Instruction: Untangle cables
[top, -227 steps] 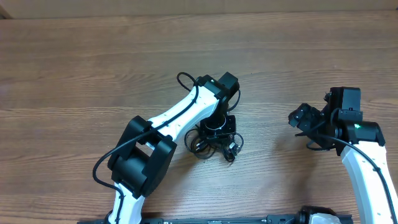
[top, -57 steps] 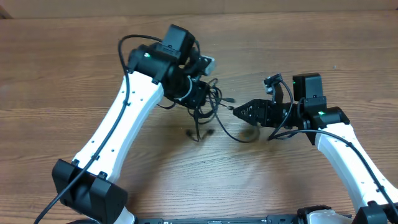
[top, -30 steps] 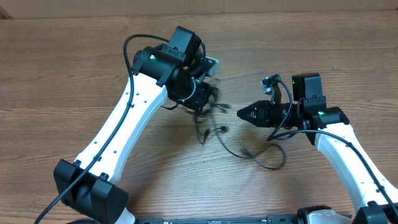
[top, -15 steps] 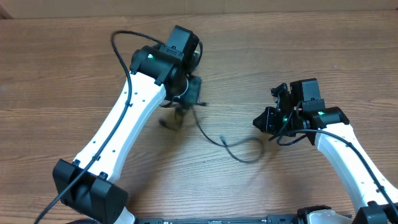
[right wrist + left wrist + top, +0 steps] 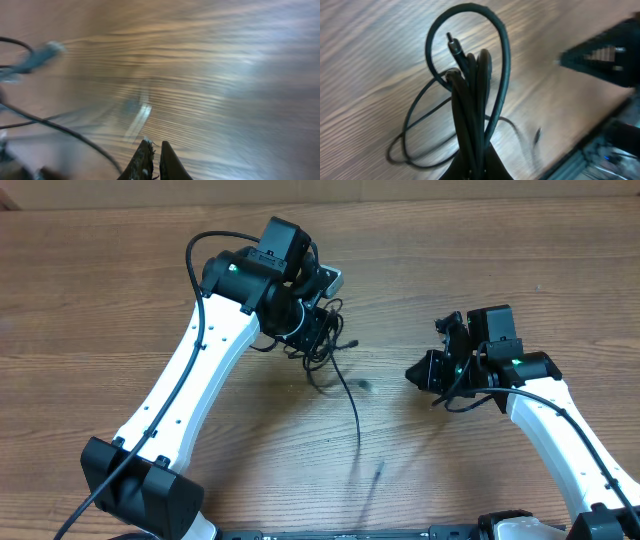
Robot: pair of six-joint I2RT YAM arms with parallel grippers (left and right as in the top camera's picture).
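Note:
The cables [image 5: 322, 342] are a bunch of thin black cords, and my left gripper [image 5: 312, 328] is shut on it above the table. One long strand [image 5: 354, 415] trails from the bunch toward the front edge, its end blurred. In the left wrist view the cables [image 5: 470, 95] stand up out of my left gripper [image 5: 474, 162] as loops, with a plug end [image 5: 452, 42] at the top. My right gripper [image 5: 412, 372] is shut, holds nothing and points left, a hand's width from the strand. The right wrist view has my right gripper [image 5: 154, 147] over bare wood and a blurred cord [image 5: 65, 131] to its left.
The table [image 5: 480, 270] is brown wood. The left arm [image 5: 200, 380] stretches from the front left to the middle, and the right arm [image 5: 560, 430] comes in from the front right. Thicker black arm cables loop beside both wrists.
The left gripper has risen and moved toward the back with the bunch. The loose strand that curled toward the right gripper now trails straight toward the front. The right gripper has moved in toward the middle and closed.

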